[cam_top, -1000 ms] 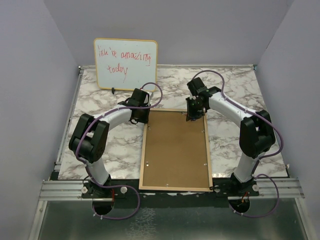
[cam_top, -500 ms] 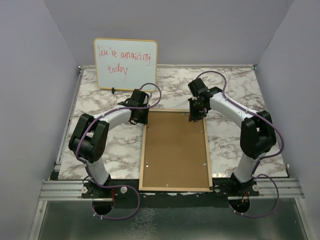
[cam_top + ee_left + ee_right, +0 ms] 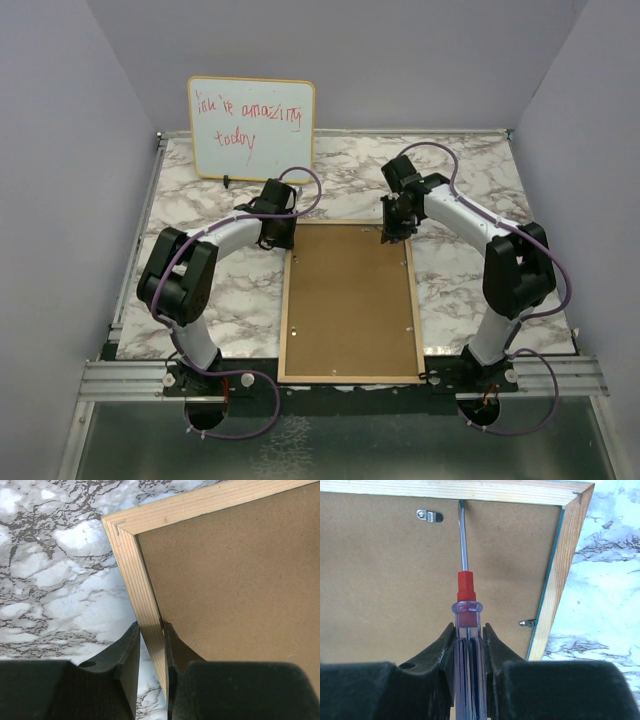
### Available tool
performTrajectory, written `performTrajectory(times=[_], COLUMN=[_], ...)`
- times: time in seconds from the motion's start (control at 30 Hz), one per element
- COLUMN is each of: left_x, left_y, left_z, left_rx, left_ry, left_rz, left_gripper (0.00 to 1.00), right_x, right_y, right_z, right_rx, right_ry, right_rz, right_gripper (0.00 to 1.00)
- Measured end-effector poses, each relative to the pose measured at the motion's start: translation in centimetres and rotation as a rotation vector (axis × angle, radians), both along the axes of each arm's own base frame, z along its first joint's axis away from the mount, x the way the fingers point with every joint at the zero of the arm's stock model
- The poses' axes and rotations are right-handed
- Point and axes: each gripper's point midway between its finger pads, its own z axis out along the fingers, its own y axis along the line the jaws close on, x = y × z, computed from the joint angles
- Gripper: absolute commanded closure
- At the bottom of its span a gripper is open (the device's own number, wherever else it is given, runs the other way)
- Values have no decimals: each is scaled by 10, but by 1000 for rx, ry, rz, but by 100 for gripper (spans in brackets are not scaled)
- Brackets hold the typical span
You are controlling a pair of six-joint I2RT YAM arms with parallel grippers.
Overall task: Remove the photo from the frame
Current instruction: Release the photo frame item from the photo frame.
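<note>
Looking at one marbled table (image 3: 200, 290) bearing one frame (image 3: 350, 378) lying back-up at its middle, one brown backing board (image 3: 350, 300) filling the pale wood rim and hiding the photo from every view. Propping one whiteboard (image 3: 252, 128) with red writing at the far left. Reaching in with two arms: clamping the left gripper (image 3: 151, 645) across the frame's left rim near the far-left corner; clamping the right gripper (image 3: 468, 635) on one red-collared screwdriver (image 3: 466, 587), its tip lying where board meets far rim. Counting two metal clips (image 3: 431, 515) (image 3: 527, 623) beside it.
</note>
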Motion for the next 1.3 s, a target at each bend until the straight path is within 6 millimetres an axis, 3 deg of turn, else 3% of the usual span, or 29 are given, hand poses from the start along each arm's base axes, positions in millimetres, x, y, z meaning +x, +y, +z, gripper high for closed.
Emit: performTrajectory(times=[0.23,0.5,0.6,0.8,1.3], left_x=[-3,-5,-5,-3,-3], left_y=[1,12,14,27,29], left_z=[0,-1,-1,-1,-1], left_rx=[2,31,29,32,35], left_ry=[13,23,27,43,43], left_rz=[6,55,73,118,123], left_gripper=[100,100,100,100,100], right_x=[-6,-32,-48,-77,-81], right_y=[-11,-17,-24,-41,-41], right_z=[7,50,44,13,13], right_rx=[7,80,73,6,14], right_ry=[-1,-90,-67,44,56], right_rz=[1,11,0,-36,-89], right_gripper=[99,99,99,99,99])
